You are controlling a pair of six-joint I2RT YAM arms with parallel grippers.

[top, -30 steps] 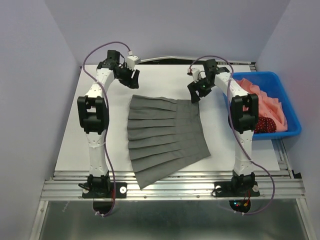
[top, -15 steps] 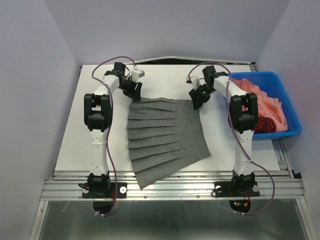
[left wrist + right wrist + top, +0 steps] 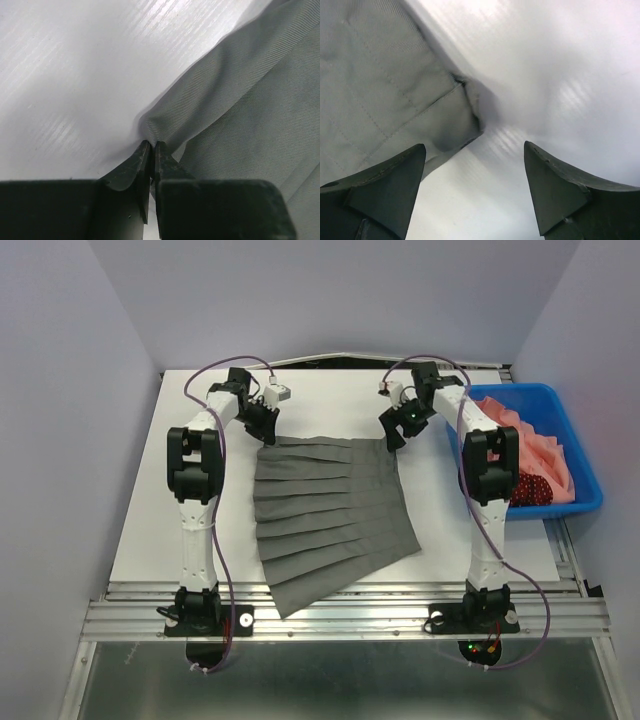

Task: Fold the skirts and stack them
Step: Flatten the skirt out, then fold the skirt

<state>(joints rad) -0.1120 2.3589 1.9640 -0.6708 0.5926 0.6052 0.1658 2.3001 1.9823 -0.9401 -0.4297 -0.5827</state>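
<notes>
Fingers of the left gripper [image 3: 151, 145] pinch one far corner of the pleated dark grey cloth skirt [image 3: 330, 510], the right gripper [image 3: 474, 146] spread wide, empty, around the other

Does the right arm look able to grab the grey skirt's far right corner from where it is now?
Probably yes. The right gripper is open, and the corner of the grey skirt lies just ahead of its spread jaws, with nothing in the way.
</notes>
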